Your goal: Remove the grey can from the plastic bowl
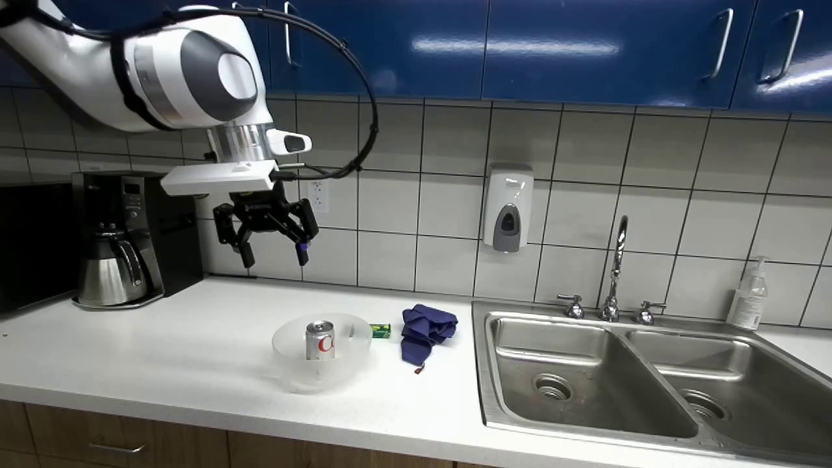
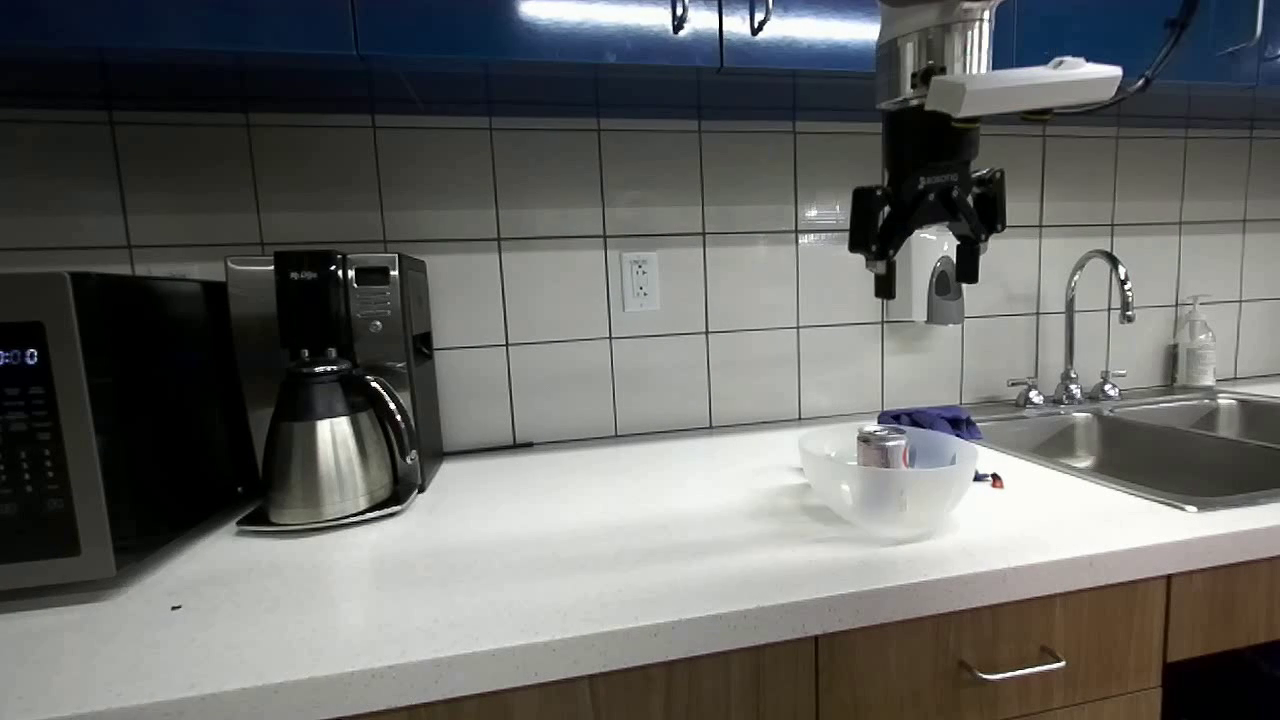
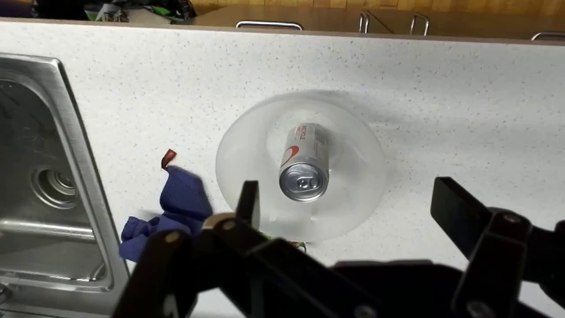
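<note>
Wrist view: I look down on a silver-grey soda can inside a translucent plastic bowl, its pull-tab top and red lettering plain to me. Along the lower edge I have the jaws, released and spread wide apart. In both exterior views I see my Robotiq gripper pointing down, high over the white countertop and well apart from the can, which stands upright in the bowl. Just beside the bowl and partly hidden by it lies a small green packet; I cannot tell whether the two touch. A crumpled dark blue cloth with a red tag lies between the bowl and the double-basin steel sink. A chrome faucet rises from the sink's back rim, a clear pump bottle stands near that rim, and a white soap dispenser is mounted on the tiled wall. Above, I get a row of blue cabinets. Toward the opposite end of the white countertop, in an exterior view, I make out a coffee maker with a steel carafe on its base, and a black-sided microwave next to it.
</note>
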Tool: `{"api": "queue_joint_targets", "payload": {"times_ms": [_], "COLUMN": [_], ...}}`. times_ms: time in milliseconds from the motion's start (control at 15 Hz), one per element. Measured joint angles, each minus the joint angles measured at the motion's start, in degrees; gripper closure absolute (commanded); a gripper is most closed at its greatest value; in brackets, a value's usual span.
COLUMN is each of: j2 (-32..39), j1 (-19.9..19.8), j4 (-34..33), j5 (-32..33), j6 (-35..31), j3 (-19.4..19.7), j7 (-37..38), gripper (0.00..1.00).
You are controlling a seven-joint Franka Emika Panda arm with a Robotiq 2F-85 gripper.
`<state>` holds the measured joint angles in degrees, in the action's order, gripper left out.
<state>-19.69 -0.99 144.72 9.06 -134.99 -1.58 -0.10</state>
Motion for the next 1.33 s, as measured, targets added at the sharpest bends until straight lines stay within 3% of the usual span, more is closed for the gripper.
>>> {"api": "queue_joint_targets", "payload": {"times_ms": [533,1333], "j2": [13.22,27.57], "j1": [-1.46,-1.07], "j4": [-1.83,-11.31], "j5": [0.60,3.83], "j6": [-11.27,-13.30], "j3": [1.29,3.04], "j7": [0.67,3.56], "gripper": [0.00,0.00]}}
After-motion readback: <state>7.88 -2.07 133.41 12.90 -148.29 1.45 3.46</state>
